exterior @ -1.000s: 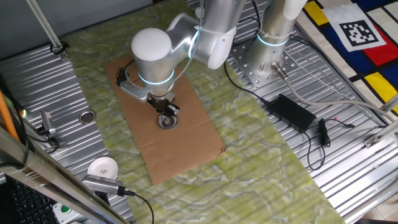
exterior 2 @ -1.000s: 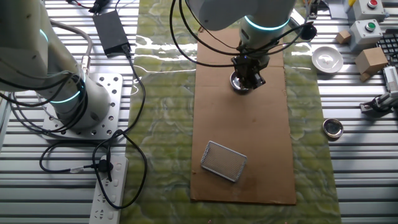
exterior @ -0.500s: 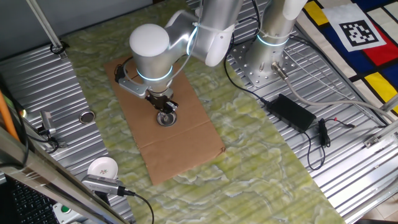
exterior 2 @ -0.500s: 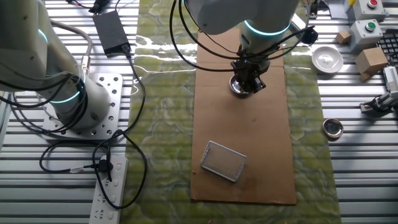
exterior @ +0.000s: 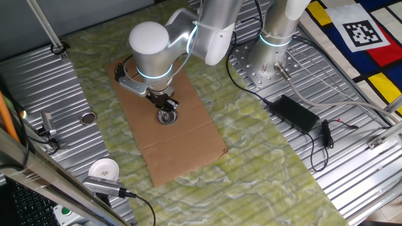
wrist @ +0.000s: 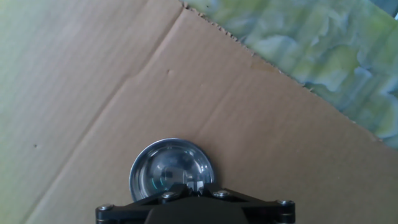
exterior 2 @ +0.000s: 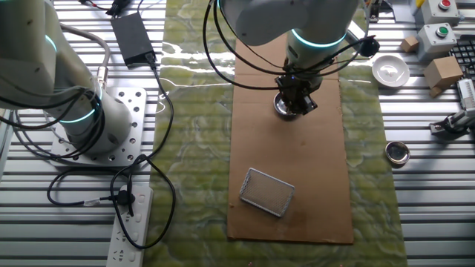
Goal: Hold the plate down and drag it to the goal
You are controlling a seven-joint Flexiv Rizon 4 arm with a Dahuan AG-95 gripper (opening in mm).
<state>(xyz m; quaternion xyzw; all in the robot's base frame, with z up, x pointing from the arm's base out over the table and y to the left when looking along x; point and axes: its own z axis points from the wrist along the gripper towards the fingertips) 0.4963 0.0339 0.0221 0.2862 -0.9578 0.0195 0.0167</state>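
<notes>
The end effector (exterior: 164, 108) and the plate (exterior: 167, 117) have slid a little farther along the cardboard sheet (exterior: 188, 141) since a second ago. Its tip presses down inside the plate (wrist: 171, 170); the fingers are clenched.

Plate (exterior: 167, 117) on cardboard (exterior: 182, 150), under fingers (exterior: 164, 108); cardboard on mat (exterior: 264, 163).

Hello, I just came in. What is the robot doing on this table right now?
The robot's gripper is pressing down on the plate, a small shiny metal dish that lies on a cardboard sheet. The cardboard rests on a green mat. On the same cardboard, apart from the plate, lies a small rectangular mesh tray.
</notes>
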